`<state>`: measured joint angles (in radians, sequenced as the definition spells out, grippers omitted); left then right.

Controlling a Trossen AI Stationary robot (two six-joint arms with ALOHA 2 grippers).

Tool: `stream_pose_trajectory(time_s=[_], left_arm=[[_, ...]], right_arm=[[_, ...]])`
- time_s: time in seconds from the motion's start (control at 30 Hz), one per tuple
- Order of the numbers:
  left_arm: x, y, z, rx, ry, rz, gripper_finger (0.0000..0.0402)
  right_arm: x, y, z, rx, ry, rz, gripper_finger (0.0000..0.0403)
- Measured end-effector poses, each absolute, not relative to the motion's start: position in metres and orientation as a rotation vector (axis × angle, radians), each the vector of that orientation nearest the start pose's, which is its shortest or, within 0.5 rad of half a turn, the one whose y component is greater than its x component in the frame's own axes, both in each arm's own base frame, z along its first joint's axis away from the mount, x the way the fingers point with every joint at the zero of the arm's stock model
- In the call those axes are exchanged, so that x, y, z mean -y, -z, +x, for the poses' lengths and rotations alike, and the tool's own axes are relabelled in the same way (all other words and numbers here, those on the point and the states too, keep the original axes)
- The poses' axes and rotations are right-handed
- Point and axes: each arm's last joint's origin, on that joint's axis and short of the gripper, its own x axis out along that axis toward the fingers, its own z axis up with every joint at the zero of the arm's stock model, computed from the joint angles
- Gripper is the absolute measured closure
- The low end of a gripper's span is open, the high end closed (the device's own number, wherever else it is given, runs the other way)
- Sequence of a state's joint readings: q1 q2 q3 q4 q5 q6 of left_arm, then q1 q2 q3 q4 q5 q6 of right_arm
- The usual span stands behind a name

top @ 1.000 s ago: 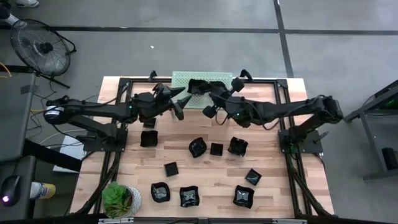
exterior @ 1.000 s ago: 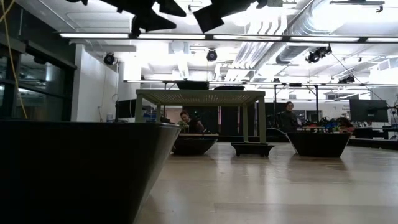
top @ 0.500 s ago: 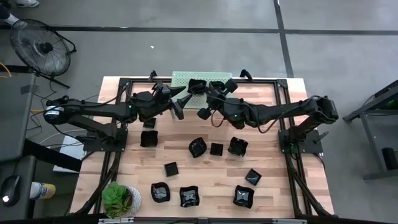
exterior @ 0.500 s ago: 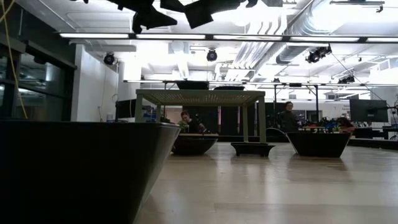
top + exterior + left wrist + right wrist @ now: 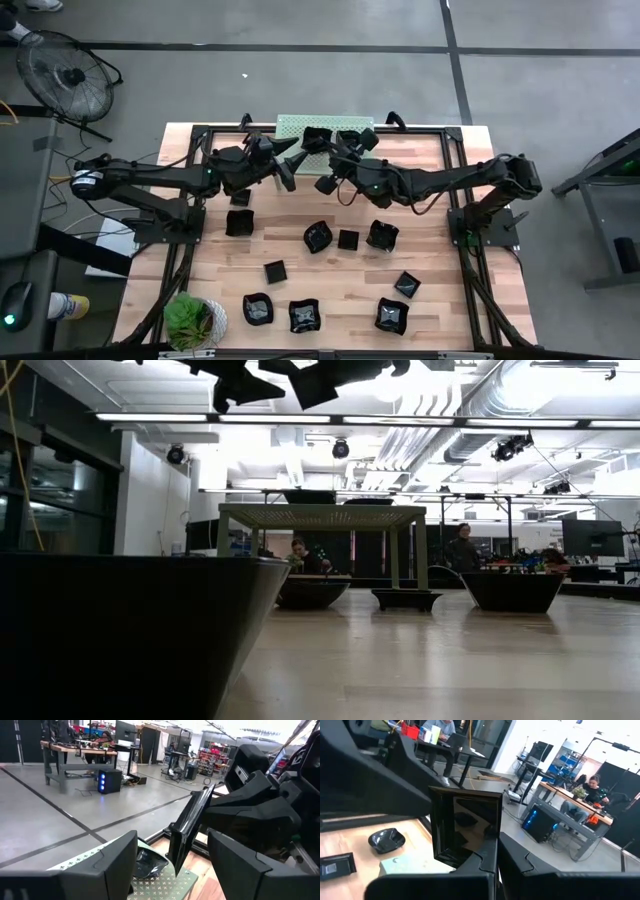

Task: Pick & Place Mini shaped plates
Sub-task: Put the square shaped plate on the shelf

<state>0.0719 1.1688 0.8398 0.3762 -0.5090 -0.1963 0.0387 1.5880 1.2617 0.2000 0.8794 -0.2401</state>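
Step in hand: carry phase. Right gripper (image 5: 492, 865) has its fingers clamped on the rim of a square black plate (image 5: 466, 827), holding it on edge in the air just off the front edge of the pale green perforated shelf (image 5: 295, 124) at the back of the surface (image 5: 440, 300). Left gripper (image 5: 291, 166) hovers close beside it, fingers spread wide, nothing in them. From the left wrist view the held plate stands between the two grippers; looks like a handover or a shelf drop, can't tell which.

Two plates already sit on the shelf. About ten more lie loose on the surface (image 5: 318, 236), well apart.

If a handover, next move needs the left fingers closed on the plate before the right gripper releases.

No readable writing or brands anywhere.
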Motion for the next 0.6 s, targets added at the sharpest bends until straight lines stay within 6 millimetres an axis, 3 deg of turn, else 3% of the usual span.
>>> stream_pose_trajectory(time_s=[0.6], left_arm=[[-0.0347, -0.3192, 0.2673, 0.094, -0.629, -0.240, 0.0166]], right_arm=[[0.0093, -0.3344, 0.3613, -0.231, 0.875, -0.302, 0.0403]])
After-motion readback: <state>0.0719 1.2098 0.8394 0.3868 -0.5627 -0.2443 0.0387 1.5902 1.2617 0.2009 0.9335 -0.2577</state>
